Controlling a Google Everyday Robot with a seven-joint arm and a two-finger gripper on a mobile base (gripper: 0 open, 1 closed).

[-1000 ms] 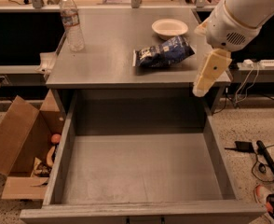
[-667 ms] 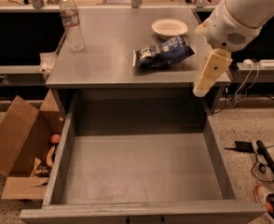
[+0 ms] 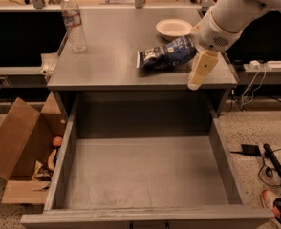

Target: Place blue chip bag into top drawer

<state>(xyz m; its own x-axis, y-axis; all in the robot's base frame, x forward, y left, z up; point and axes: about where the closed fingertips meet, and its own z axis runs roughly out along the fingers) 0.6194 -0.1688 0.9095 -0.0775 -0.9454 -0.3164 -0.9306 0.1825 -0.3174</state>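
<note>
Crinkled dark-blue foil blue chip bag (image 3: pixel 168 54), white lettering: lying on its side on grey metal cabinet top (image 3: pixel 107 56), near round white bowl (image 3: pixel 174 28), behind pulled-out wide grey metal top drawer (image 3: pixel 145 175). Count: one bag, one bowl, one clear plastic bottle (image 3: pixel 74 23), one brown cardboard box (image 3: pixel 16 142), one drawer. Cream gripper (image 3: pixel 198 78): hanging just beside bag's right end, at cabinet's front edge; opening and contact: cannot tell.

Gripper (image 3: pixel 196 80) hangs just right of blue chip bag (image 3: pixel 167 55), behind top drawer (image 3: pixel 145 175).

A grey metal cabinet (image 3: pixel 113 56) stands on speckled floor (image 3: pixel 248 125), cardboard box (image 3: pixel 15 142) left, cables (image 3: pixel 248 90) right.
</note>
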